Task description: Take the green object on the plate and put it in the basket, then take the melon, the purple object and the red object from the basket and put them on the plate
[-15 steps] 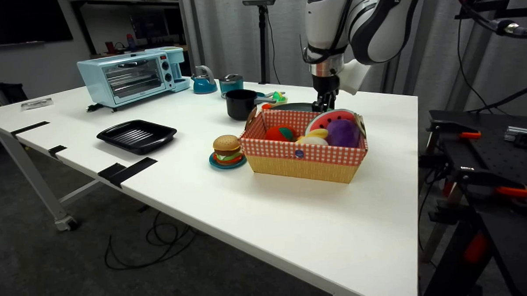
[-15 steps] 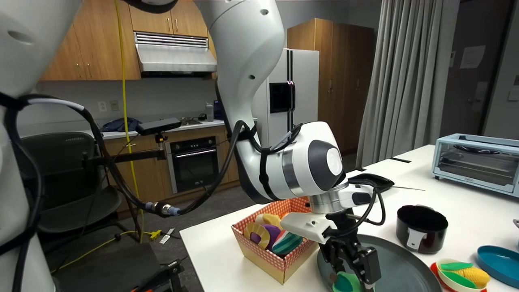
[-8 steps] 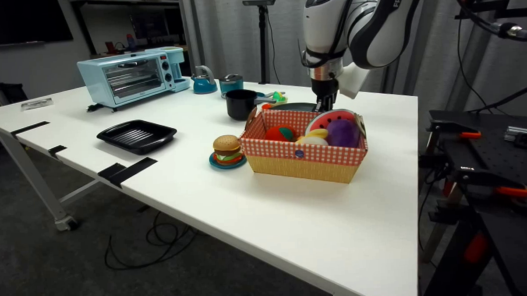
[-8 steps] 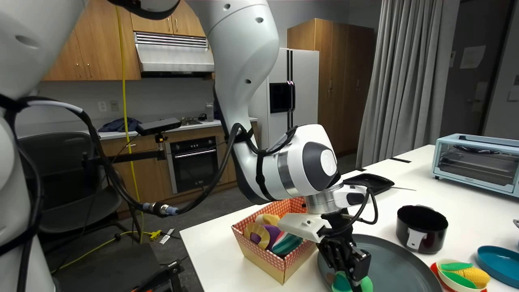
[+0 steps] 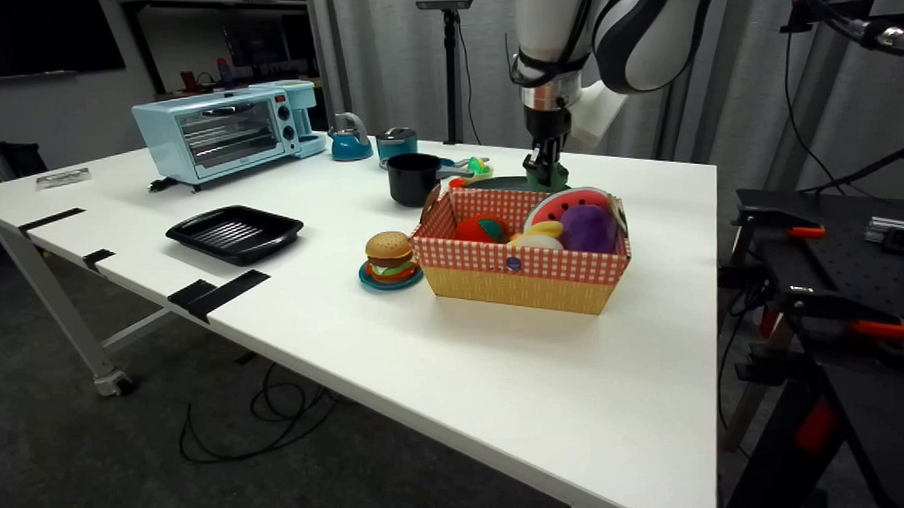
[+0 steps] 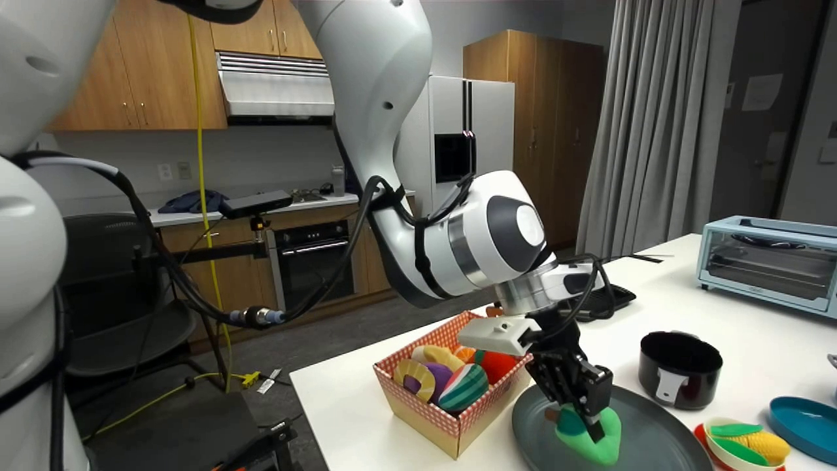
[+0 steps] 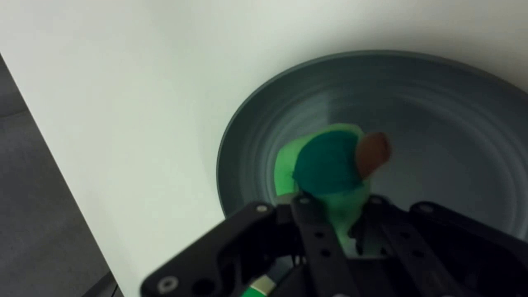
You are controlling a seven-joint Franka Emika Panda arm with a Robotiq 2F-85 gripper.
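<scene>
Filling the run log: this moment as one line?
gripper: closed on green toy; location: over plate; in basket: watermelon, purple toy, red toy; drop: not yet

Green object point(image 7: 326, 163): light green, dark teal patch, brown stub. Plate point(image 7: 445, 156): dark grey. Basket point(image 5: 524, 285): tan, red-and-white checked lining. Melon point(image 5: 563, 202): red with black specks, white edge; rind point(image 6: 463, 390) green-striped in an exterior view. Purple object point(image 5: 590, 230): solid purple. Red object point(image 5: 474, 229): red, green patch. Gripper point(image 7: 339, 203): black. Toaster oven point(image 5: 214, 131): light blue. Tray point(image 5: 233, 233): black. Table point(image 5: 622, 398): white.
</scene>
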